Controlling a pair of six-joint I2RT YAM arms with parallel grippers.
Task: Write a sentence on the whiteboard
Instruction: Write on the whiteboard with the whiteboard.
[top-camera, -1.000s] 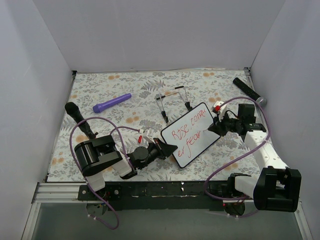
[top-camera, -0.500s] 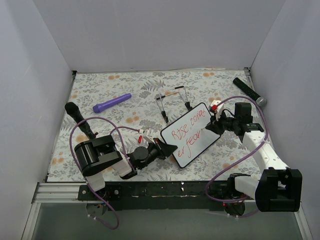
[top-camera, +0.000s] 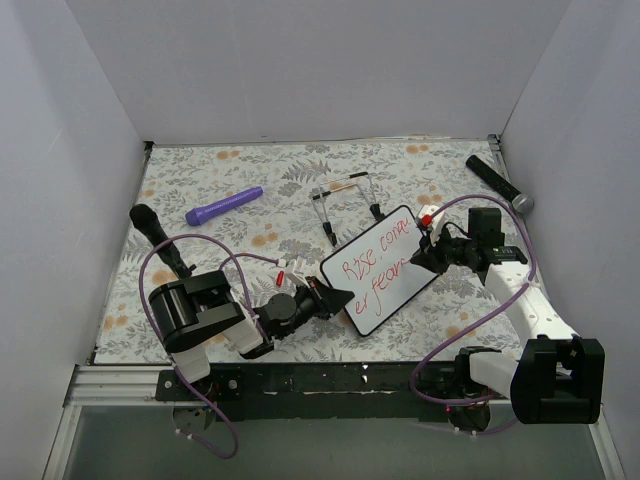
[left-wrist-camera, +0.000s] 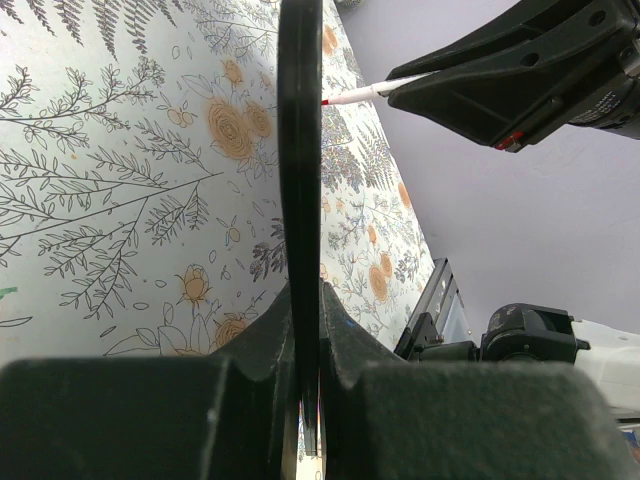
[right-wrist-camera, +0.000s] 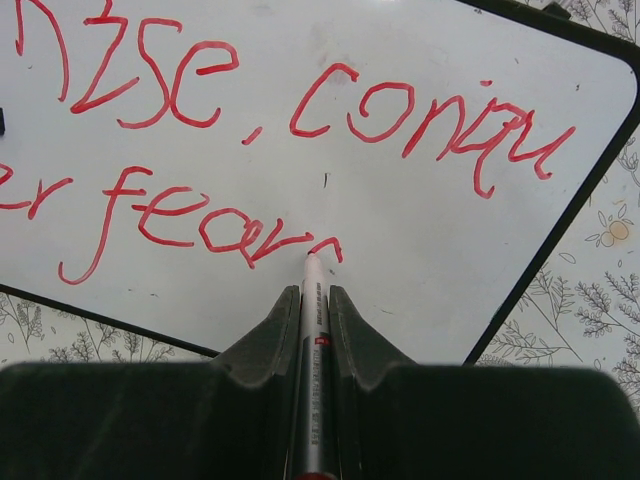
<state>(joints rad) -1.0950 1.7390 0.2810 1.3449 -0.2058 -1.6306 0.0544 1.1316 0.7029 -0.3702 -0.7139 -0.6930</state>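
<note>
Item 1: right end effector (right-wrist-camera: 313, 300). I noted it clamped on the marker (right-wrist-camera: 312, 340), tip against the whiteboard (right-wrist-camera: 420, 250) at the last stroke of the sentence (right-wrist-camera: 215, 230), "Rise, conqu / er fear".
Item 2: left end effector (left-wrist-camera: 300, 330). Clamped on the whiteboard's black rim, the panel tilted up near the middle of the bench's (top-camera: 200, 180) near edge.
Item 3: wire stand (top-camera: 345, 200). Just beyond the whiteboard, toward the far edge.
</note>
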